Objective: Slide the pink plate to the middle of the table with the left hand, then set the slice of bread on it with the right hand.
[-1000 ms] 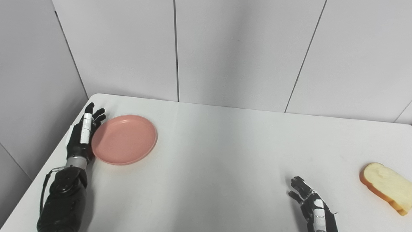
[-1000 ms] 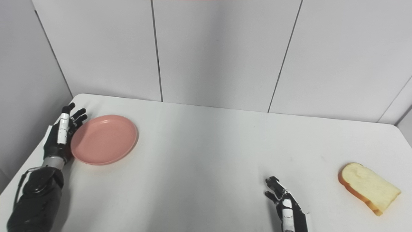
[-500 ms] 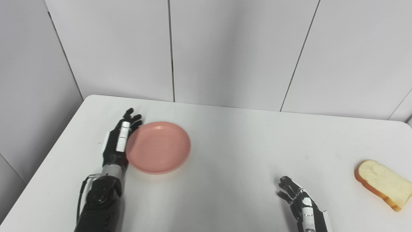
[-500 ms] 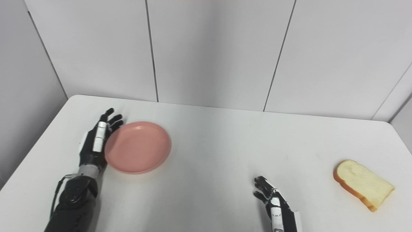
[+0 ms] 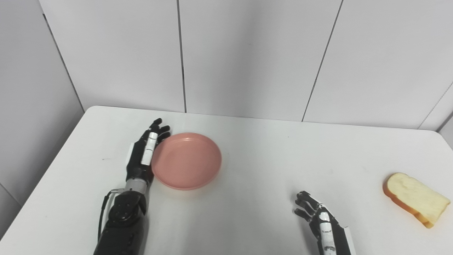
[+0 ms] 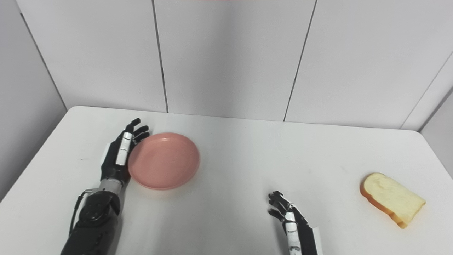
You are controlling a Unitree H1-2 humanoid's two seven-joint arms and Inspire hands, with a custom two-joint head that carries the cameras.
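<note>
The pink plate (image 5: pixel 187 160) lies flat on the white table (image 5: pixel 254 152), left of the middle. My left hand (image 5: pixel 145 156) is open, edge-on, its fingers straight and pressed against the plate's left rim; it holds nothing. It also shows in the right eye view (image 6: pixel 120 156). The slice of bread (image 5: pixel 416 198) lies flat near the table's right edge. My right hand (image 5: pixel 318 219) rests low at the front, fingers loosely curled and apart, empty, well left of the bread.
Grey panelled walls stand behind the table and along its left side. The table's back edge runs just behind the plate. The right table corner is close beyond the bread (image 6: pixel 391 198).
My left hand has pushed the pink plate to the right across the table, away from the left edge. The camera has also turned a little. My right hand has hardly moved.
</note>
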